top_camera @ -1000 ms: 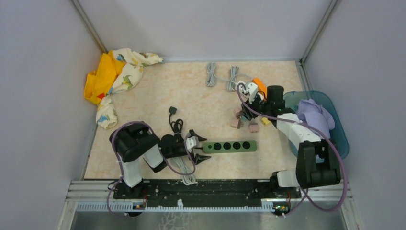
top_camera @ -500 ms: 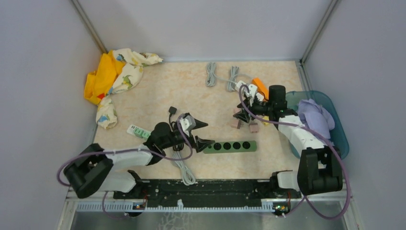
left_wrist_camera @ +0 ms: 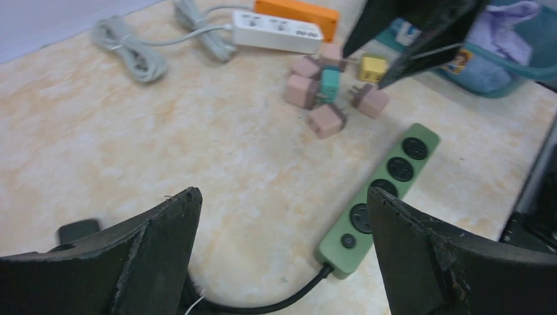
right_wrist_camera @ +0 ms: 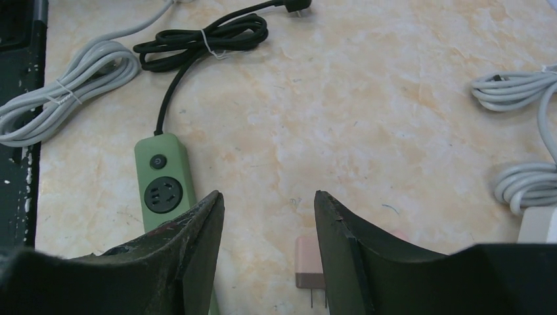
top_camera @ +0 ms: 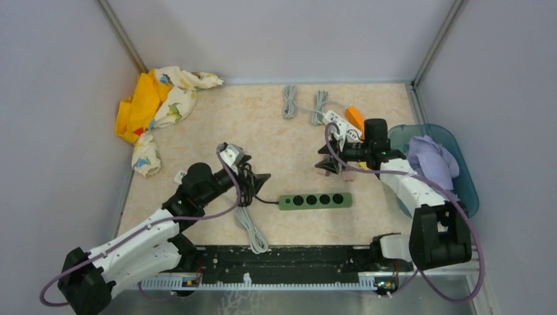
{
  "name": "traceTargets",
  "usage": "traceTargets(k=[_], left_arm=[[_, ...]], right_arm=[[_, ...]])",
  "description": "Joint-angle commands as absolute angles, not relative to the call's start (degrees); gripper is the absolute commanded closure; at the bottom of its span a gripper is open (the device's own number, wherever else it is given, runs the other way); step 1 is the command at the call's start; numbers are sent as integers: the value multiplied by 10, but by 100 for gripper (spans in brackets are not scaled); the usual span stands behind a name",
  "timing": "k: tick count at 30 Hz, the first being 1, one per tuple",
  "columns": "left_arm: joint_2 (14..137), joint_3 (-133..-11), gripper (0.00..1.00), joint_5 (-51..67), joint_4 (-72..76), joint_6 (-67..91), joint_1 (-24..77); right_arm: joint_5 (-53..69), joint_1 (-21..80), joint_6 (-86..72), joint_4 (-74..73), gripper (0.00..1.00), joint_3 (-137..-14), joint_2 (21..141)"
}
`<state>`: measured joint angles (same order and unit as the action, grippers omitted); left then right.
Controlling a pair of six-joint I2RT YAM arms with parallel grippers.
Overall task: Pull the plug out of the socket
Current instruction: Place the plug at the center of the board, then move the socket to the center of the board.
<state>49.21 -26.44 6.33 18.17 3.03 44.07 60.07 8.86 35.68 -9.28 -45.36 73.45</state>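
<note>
Jaws of the left gripper (left_wrist_camera: 281, 193) stand wide apart at the cord end of the green power strip (top_camera: 315, 199). Beyond the strip, the right gripper (right_wrist_camera: 267, 195) has its jaws half apart, empty, over loose plugs (left_wrist_camera: 326, 120).

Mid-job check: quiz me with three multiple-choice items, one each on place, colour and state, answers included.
1. The green power strip lies: A) in the basin B) on the table C) on the cloth.
2. Its cord is: A) black B) grey C) orange.
3. The left pincer is: A) shut on a plug B) gripping the cord C) open, empty.
B: it lies flat on the marbled top. A: the cord leaving its end is black. C: jaws wide apart, nothing between.
</note>
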Motion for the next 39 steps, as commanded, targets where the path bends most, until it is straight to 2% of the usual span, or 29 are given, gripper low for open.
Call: traceTargets(k=[1,8,14,20,24,29,33,34,37,39], left_arm=[[465,-268,0,12,107,58,383],[439,-280,0,84,83,159,273],[451,-375,0,105,-70,134,259],[454,-440,0,10,-207,44,259],[412,-393,0,-74,-210,5,258],[364,-380,0,-116,-198,4,257],[348,-375,0,-126,-196,1,255],[343,-374,0,-125,-196,1,255],[331,-370,0,-126,-192,-1,254],[325,-367,0,-128,-190,-3,254]], right_arm=[[625,116,404,-107,47,-457,718],[570,186,431,-125,34,-458,738],[459,256,446,-132,27,-468,776],[434,324,496,-186,18,-484,822],[404,372,498,-196,15,-492,850],[357,410,489,-188,14,-498,885],[313,434,483,-185,18,-508,908],[305,441,483,-184,22,-510,911],[289,447,473,-184,37,-518,921],[285,449,465,-184,51,-524,925]])
